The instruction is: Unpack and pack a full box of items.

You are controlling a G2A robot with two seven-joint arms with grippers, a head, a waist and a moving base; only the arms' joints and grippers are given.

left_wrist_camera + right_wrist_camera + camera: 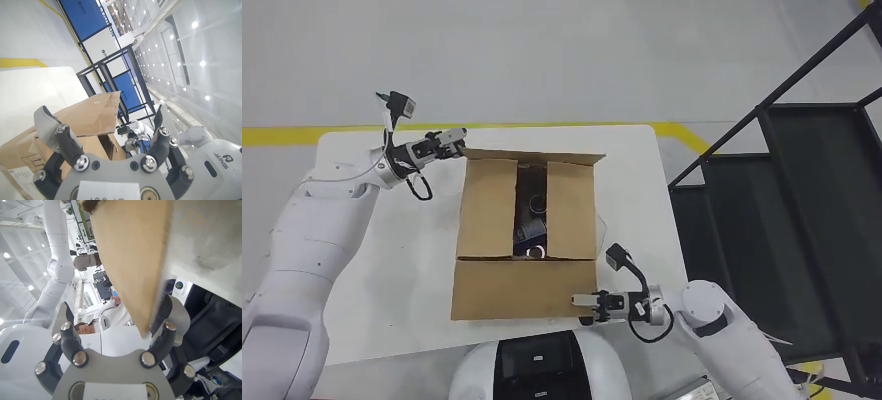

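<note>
The cardboard box [572, 205] is set in the middle of the white table [407, 285]. Its two long flaps are lowered, and dark items [532, 215] are seen through the gap left between them. The near flap [522, 290] is folded outward toward the robot. The left hand [456, 143] is held at the box's far left corner, fingers spread, nothing gripped. The right hand [584, 300] is placed at the near flap's right corner, also spread, with the flap's edge lying between its fingers but not pinched. The cardboard is judged light and stiff, yet easily creased. A flap is best taken near its free edge, across the thin sheet.
</note>
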